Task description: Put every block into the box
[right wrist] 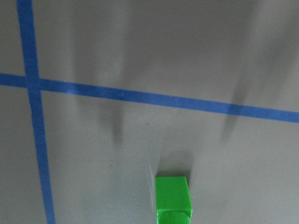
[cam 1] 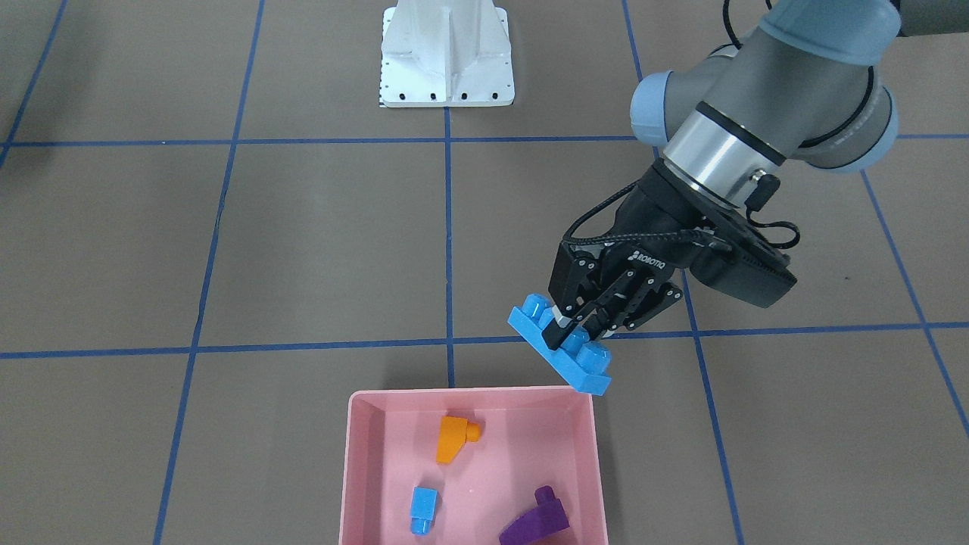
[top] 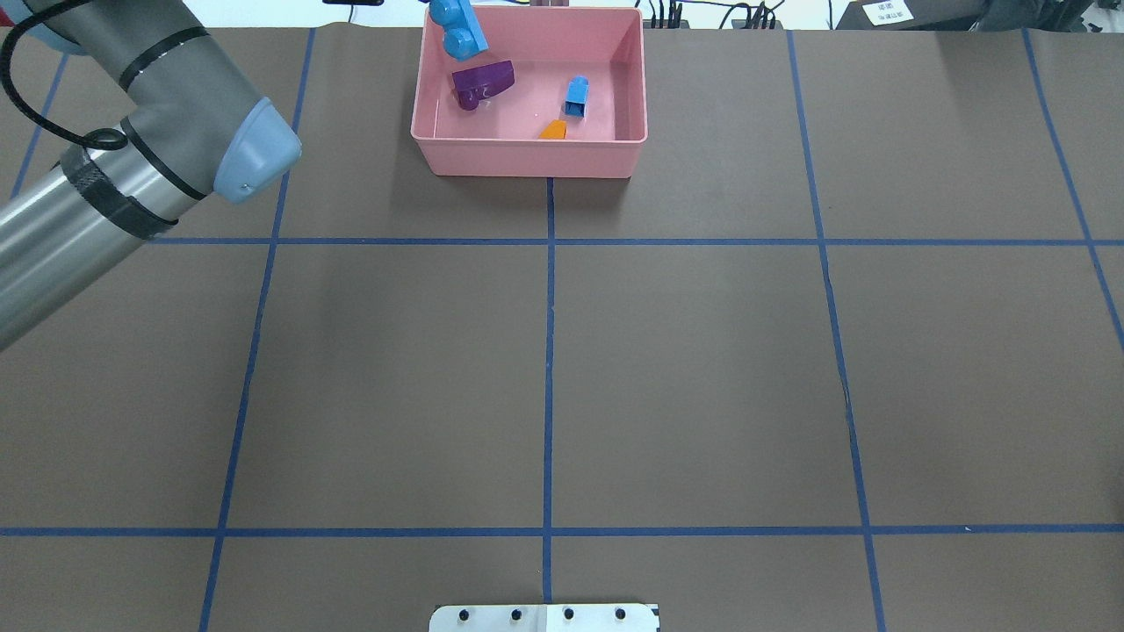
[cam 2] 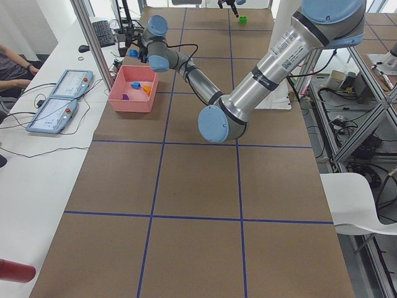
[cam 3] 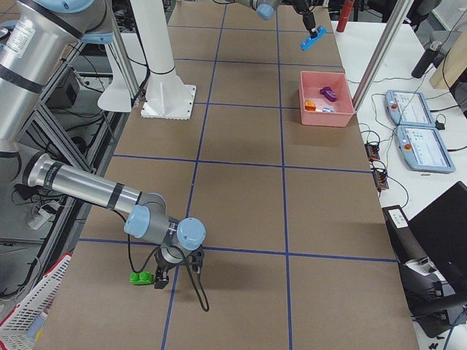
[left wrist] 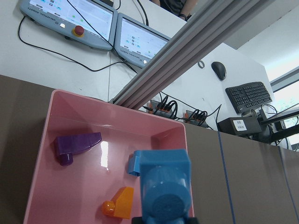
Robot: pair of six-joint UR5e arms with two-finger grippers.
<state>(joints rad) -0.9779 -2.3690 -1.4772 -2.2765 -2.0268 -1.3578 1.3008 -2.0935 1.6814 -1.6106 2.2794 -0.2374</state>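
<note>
1. The table [top: 702, 351] is brown with a grid of blue tape lines.
2. The left arm [top: 132, 132] reaches across it towards the far edge.
3. The box [cam 1: 469, 401], pink, stands on the table at that edge and holds three bricks, all apart from one another.
4. The left gripper [cam 1: 579, 329] has its fingers clamped on the middle of the bar [cam 1: 564, 362]. The blue bar is held tilted in the air, above the box corner on the robot's left, and is not inside the box.
5. The purple brick [cam 1: 536, 522] lies on its side in the box.
6. The orange brick [cam 1: 453, 439] lies on its side nearer the robot.
7. The blue cube [cam 1: 424, 509] lies on the box floor, studs sideways.
8. The green brick [cam 3: 140, 277] sits on the table far from the box, with the right gripper [cam 3: 162, 281] just beside it. Those fingers are apart.
</note>
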